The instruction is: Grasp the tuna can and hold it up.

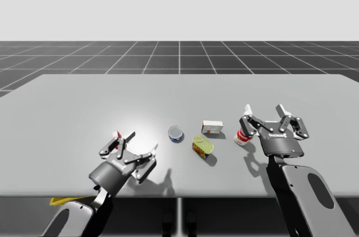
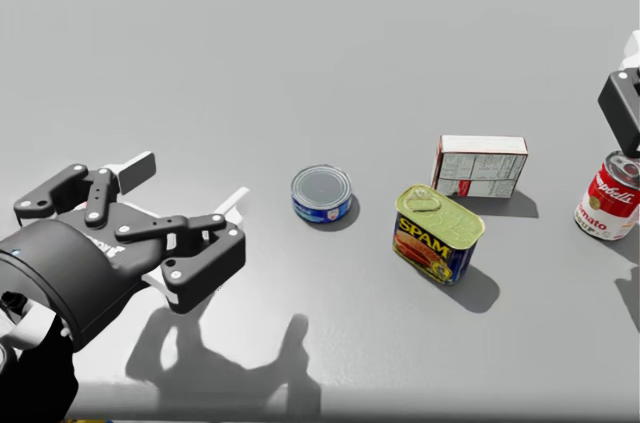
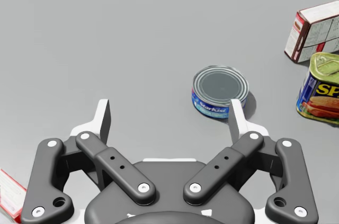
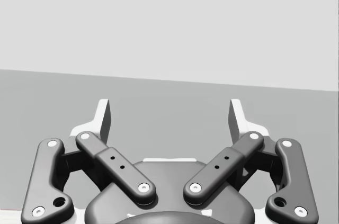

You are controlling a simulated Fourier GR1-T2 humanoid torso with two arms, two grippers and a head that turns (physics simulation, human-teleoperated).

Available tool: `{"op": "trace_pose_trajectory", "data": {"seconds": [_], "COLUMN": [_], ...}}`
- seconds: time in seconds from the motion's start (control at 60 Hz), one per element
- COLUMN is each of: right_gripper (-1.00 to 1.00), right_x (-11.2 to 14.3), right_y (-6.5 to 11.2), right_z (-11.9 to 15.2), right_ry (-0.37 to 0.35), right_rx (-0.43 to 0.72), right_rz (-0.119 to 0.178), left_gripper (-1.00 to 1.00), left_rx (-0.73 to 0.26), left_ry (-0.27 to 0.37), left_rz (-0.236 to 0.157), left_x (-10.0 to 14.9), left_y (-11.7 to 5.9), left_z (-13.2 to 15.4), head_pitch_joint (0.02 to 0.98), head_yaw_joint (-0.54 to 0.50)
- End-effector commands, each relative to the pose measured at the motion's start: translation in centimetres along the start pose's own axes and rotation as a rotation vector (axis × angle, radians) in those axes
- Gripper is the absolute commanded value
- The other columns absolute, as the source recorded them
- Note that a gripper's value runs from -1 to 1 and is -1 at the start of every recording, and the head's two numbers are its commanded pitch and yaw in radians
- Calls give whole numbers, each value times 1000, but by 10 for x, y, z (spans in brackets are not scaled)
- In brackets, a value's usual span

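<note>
The tuna can (image 1: 175,133) (image 2: 321,193) is a low round blue can with a silver lid, standing upright near the middle of the grey table (image 1: 84,102). My left gripper (image 1: 134,142) (image 2: 190,188) hovers open to the left of it with nothing between its fingers. In the left wrist view the tuna can (image 3: 220,91) lies just ahead of one fingertip of the left gripper (image 3: 169,110), off its centre line. My right gripper (image 1: 263,111) (image 4: 169,110) is open and raised at the right, facing bare table and the pale background.
A blue and yellow rectangular can (image 1: 202,147) (image 2: 437,234) (image 3: 320,89) stands right of the tuna can. A white and red box (image 1: 212,127) (image 2: 481,166) sits behind it. A red and white round can (image 1: 242,137) (image 2: 608,195) stands below my right gripper. A small red and white box (image 3: 10,195) lies beside my left gripper.
</note>
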Motion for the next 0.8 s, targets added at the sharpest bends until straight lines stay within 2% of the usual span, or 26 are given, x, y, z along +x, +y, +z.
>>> {"op": "trace_pose_trajectory", "data": {"seconds": [0.017, 0.117, 0.267, 0.35, 0.5, 0.8], "right_gripper": [-1000, -1000, -1000, -1000, -1000, -1000], "right_x": [0, 0, 0, 0, 1, 2], "right_y": [0, 0, 0, -1, -2, -4], "right_z": [0, 0, 0, 0, 0, 0], "right_ry": [-4, -6, -8, -9, -12, -29], "right_rx": [-1, -3, -5, -7, -10, -37], "right_rz": [6, 8, 12, 13, 14, 28], "left_gripper": [-1000, -1000, -1000, -1000, -1000, -1000], "left_rx": [-45, -60, -91, -96, -109, -96], "left_ry": [73, 90, 107, 113, 124, 133], "left_rz": [-24, -40, -31, -43, -19, -5], "left_x": [-19, -24, -28, -30, -31, -34], "left_y": [-19, -26, -36, -40, -45, -45], "left_z": [-20, -32, -49, -58, -74, -105], "head_pitch_joint": [819, 822, 824, 826, 826, 825], "head_yaw_joint": [34, 33, 30, 30, 29, 25]}}
